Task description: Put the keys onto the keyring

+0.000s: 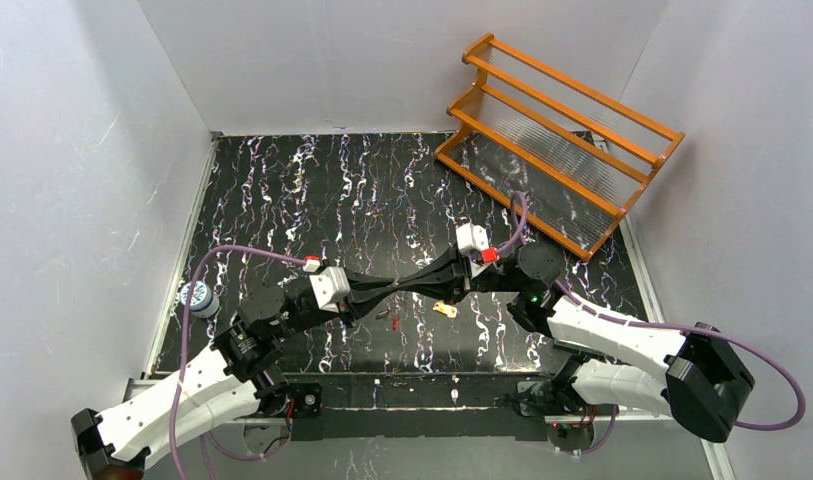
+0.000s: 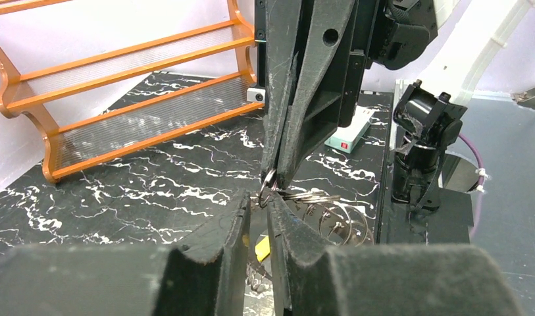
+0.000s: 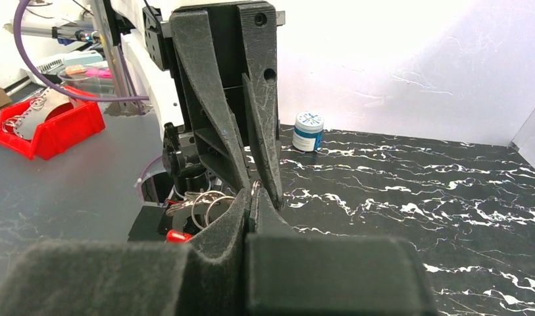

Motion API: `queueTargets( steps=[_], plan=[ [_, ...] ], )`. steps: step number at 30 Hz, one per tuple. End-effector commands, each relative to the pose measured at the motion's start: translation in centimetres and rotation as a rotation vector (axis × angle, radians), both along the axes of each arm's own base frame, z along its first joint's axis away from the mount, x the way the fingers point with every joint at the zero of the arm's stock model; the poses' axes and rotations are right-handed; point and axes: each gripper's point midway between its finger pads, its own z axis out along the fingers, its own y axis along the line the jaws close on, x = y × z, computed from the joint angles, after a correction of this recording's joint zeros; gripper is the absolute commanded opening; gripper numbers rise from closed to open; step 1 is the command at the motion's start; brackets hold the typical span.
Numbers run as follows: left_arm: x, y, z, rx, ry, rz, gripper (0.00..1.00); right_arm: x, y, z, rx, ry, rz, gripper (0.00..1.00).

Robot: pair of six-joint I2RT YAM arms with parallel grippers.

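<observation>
My two grippers meet tip to tip over the middle of the table. The right gripper is shut on a small coil of the keyring. The keyring's silvery wire loops and red section hang beside its fingers. The left gripper stands with a narrow gap between its jaws. The pinched coil sits loose at that gap, and nothing is gripped. A brass key lies on the table just below. I cannot make out the silvery key with certainty.
An orange rack stands at the back right. A small blue-and-white jar sits at the table's left edge. Off the table there is a red bin, and a white box lies near the right arm's base.
</observation>
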Motion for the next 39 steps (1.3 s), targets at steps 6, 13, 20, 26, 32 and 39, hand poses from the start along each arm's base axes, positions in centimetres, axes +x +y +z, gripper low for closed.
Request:
queueTargets(
  steps=[6, 13, 20, 26, 32, 39],
  plan=[
    [0.1, -0.2, 0.1, -0.046, 0.001, -0.003, 0.00, -0.9, -0.5, 2.1, 0.074, -0.063, 0.021, 0.01],
    [0.4, 0.9, -0.2, 0.029, -0.035, 0.041, 0.00, -0.3, -0.8, 2.4, 0.079, -0.069, -0.033, 0.36],
    [0.1, 1.6, 0.2, 0.171, -0.214, 0.017, 0.00, -0.1, -1.6, 3.3, 0.094, -0.137, -0.082, 0.77],
    [-0.6, 2.2, 1.2, 0.248, -0.511, -0.029, 0.00, 0.2, -1.9, 3.1, 0.076, -0.165, -0.112, 0.85],
    [-0.9, 2.8, 1.5, 0.287, -0.694, -0.027, 0.00, 0.6, -2.0, 2.1, 0.042, -0.147, -0.139, 0.88],
    [-1.0, 3.0, 0.8, 0.267, -0.595, -0.019, 0.00, 1.4, -2.0, 0.9, -0.013, -0.111, -0.180, 0.88]
  ],
)
